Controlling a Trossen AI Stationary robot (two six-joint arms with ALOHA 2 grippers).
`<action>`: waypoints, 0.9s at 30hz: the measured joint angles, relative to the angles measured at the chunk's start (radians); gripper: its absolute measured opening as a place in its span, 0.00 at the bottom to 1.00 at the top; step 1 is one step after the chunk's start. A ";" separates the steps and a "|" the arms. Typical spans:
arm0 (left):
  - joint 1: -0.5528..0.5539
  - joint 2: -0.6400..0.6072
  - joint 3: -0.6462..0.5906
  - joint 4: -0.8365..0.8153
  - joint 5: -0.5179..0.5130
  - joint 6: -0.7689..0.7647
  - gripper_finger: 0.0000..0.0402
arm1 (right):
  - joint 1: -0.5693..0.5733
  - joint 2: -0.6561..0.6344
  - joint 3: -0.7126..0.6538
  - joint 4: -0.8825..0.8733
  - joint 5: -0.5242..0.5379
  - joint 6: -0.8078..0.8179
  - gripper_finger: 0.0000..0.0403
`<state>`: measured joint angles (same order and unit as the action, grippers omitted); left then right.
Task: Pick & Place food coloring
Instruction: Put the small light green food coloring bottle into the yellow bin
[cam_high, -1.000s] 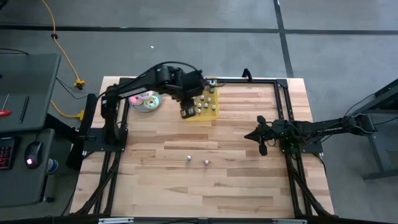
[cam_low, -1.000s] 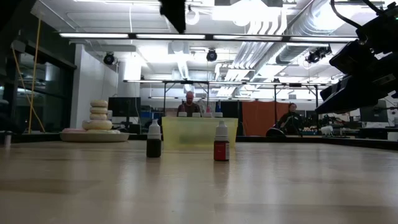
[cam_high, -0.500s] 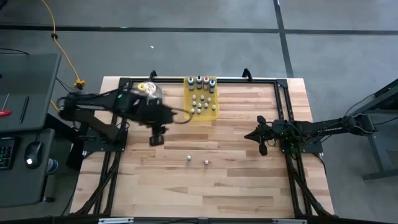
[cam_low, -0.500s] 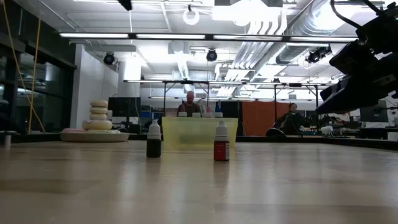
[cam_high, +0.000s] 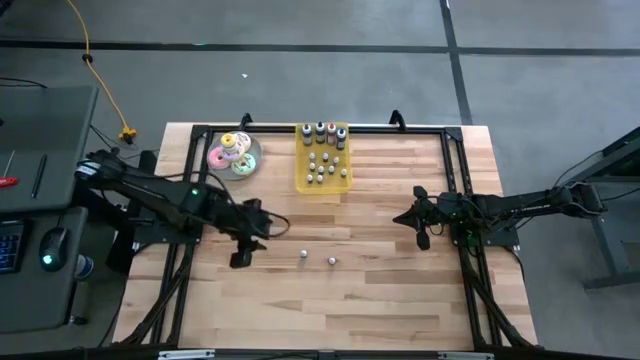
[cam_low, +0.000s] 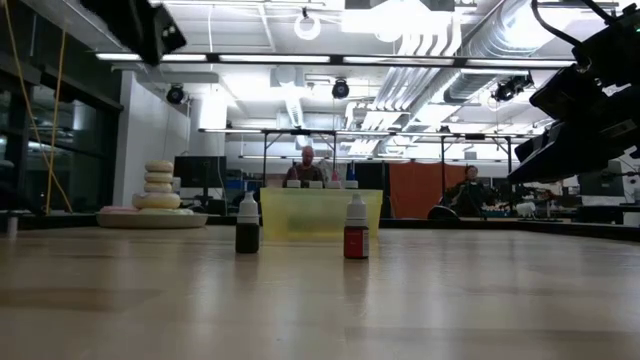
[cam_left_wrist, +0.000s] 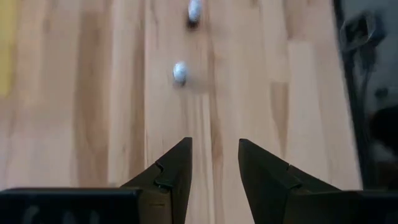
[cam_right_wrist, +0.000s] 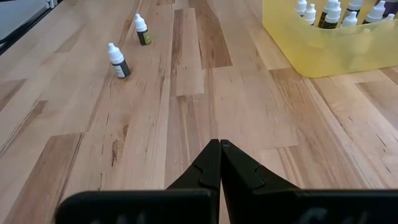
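Note:
Two small food coloring bottles stand upright on the wooden table, a dark one and a red one. Several more stand in the yellow tray at the far side. My left gripper hovers above the table just left of the dark bottle, open, with nothing between its fingers. It points toward the two bottles, which stand ahead of it. My right gripper waits shut at the table's right.
A plate of pastel iced donuts sits left of the tray at the far side. A black frame runs along the table's edges. Bare wood lies between the two bottles and the near edge.
My left gripper has swung away from the yellow tray, toward the table's left and near edges, and has sunk and tipped closer to level. It now hangs left of the two standing bottles. The bottles and the right arm have kept still.

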<state>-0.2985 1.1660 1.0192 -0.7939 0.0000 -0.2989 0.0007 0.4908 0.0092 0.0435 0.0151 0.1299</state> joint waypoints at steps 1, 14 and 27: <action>0.000 0.020 -0.011 0.005 0.012 0.013 0.31 | 0.000 0.000 0.000 -0.001 0.000 0.000 0.00; -0.002 0.306 -0.018 0.281 0.111 0.211 0.31 | 0.000 0.000 0.000 0.002 0.000 0.000 0.00; 0.019 0.425 0.050 0.331 -0.035 0.303 0.31 | 0.000 0.000 0.000 0.005 0.000 0.000 0.00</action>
<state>-0.2796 1.5906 1.0695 -0.4629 -0.0352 0.0037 0.0010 0.4908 0.0090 0.0488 0.0154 0.1299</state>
